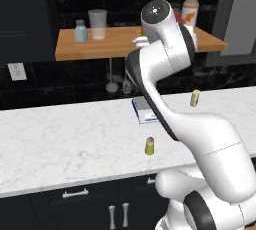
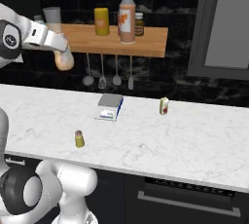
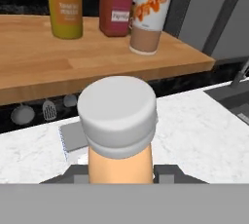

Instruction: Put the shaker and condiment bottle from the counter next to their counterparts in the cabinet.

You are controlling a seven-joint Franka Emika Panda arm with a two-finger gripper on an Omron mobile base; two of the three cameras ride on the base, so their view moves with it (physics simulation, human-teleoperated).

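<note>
My gripper (image 3: pixel 120 173) is shut on the condiment bottle (image 3: pixel 119 121), whose pale cap and peach-orange body rise between the fingers. In the right base view the gripper (image 2: pixel 60 51) holds this bottle (image 2: pixel 64 60) in front of the left part of the wooden plank shelf (image 2: pixel 146 43), at its lower edge. The olive-yellow shaker (image 1: pixel 149 146) (image 2: pixel 79 139) stands upright on the white marble counter (image 1: pixel 60 139), apart from the arm. On the shelf (image 1: pixel 115 44) stand the pale blue shaker (image 1: pixel 80 31) at the left and the tall orange-label bottle (image 1: pixel 190 9) (image 2: pixel 127 16) (image 3: pixel 151 13) at the right.
A clear glass (image 1: pixel 97 24) stands beside the blue shaker. A yellow bottle (image 3: pixel 64 6) and a red jar (image 3: pixel 115 17) sit left of the tall bottle. A small box (image 2: pixel 110 107) and a yellow striped can (image 2: pixel 164 105) rest on the counter. Utensils (image 2: pixel 102 74) hang under the shelf.
</note>
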